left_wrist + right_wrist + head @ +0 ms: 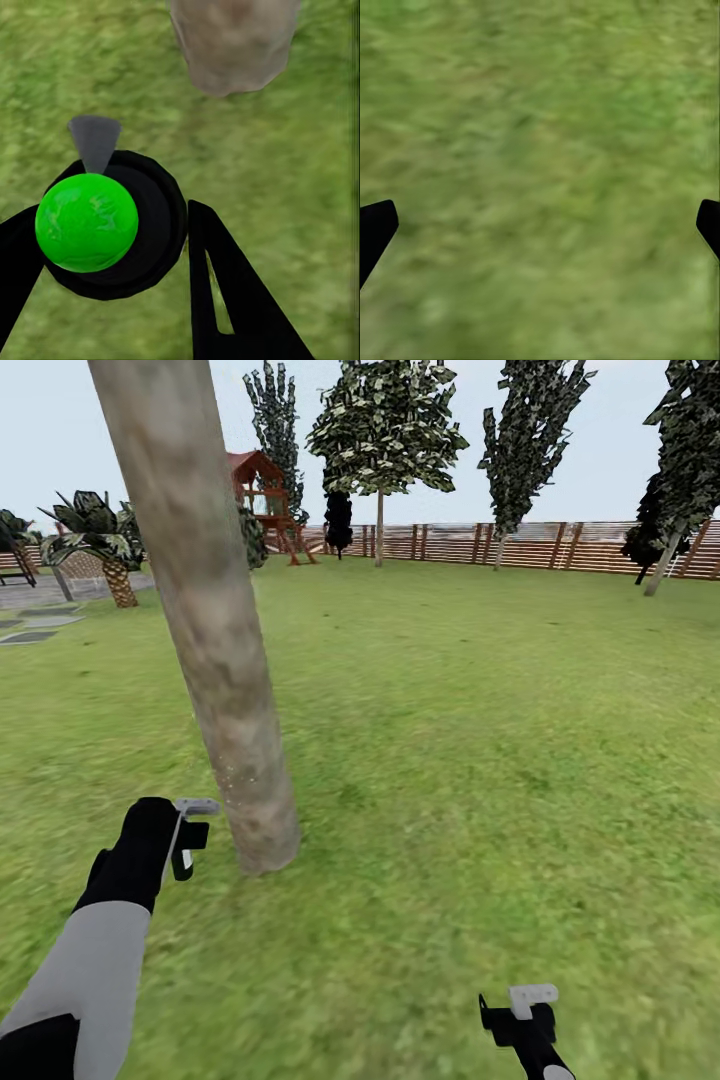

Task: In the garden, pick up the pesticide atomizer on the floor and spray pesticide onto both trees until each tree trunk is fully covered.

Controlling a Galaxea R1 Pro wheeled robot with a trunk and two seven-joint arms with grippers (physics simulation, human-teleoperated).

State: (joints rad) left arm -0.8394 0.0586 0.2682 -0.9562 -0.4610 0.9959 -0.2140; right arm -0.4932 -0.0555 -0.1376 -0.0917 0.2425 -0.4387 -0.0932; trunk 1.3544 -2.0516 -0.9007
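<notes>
My left gripper (188,838) is shut on the pesticide atomizer (97,225), a small black bottle with a bright green ball on top and a grey cone nozzle. Black fingers (225,292) stand on both sides of the bottle. The nozzle faces the base of the near tree trunk (215,630), a thick mottled grey-beige column just right of the left gripper; the trunk base (232,45) lies a short way ahead over grass. A second tree (380,520) stands far back by the fence. My right gripper (522,1005) hangs open over bare grass (540,150).
Green lawn stretches ahead to a brown slat fence (560,545). A red-roofed play tower (262,490) and a short palm (115,560) stand at the far left, near grey paving (40,625). Dark-leaved trees (525,440) line the fence.
</notes>
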